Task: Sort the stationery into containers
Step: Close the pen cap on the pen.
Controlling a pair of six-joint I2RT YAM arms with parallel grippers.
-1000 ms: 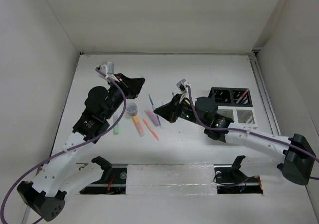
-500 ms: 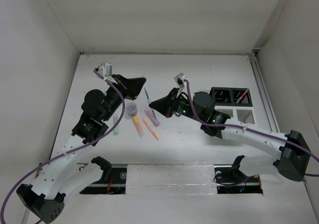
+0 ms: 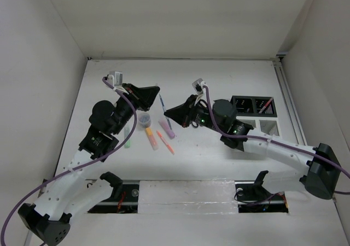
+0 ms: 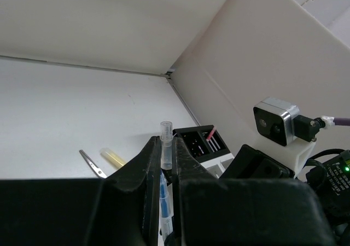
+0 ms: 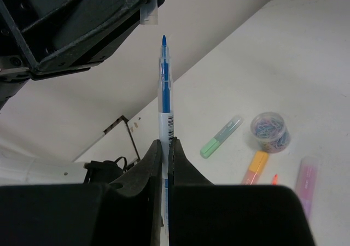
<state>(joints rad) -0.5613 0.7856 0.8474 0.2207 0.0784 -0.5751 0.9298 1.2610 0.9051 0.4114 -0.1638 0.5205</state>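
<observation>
Blue and thin, the pen (image 5: 163, 93) stands upright in the right gripper (image 5: 165, 145), whose 2 fingers are pressed together on its lower barrel, with the bare tip pointing up. Just above and beside that tip, the left gripper (image 4: 165, 142) pinches a small clear cap (image 4: 165, 132) between its fingertips; the right wrist view shows the cap apart from the pen tip. From the top view, both grippers meet over the middle of the white table (image 3: 219, 76), with the pen (image 3: 162, 105) between them. Below them on the table lie a green marker (image 3: 127, 138), an orange marker (image 3: 151, 139), a purple marker (image 3: 167, 128) and a thin red pen (image 3: 165, 142), all near one another. A small round clear tub (image 3: 144, 118) holding coloured clips stands just beside the orange marker. To the right sits the organizer (image 3: 252, 105), with 2 black compartments at the back and a slatted white part in front; another red pen (image 3: 266, 105) leans in the right black compartment. The left wrist view shows scissors (image 4: 92, 164) and a yellow marker (image 4: 112, 158) lying near each other on the table.
</observation>
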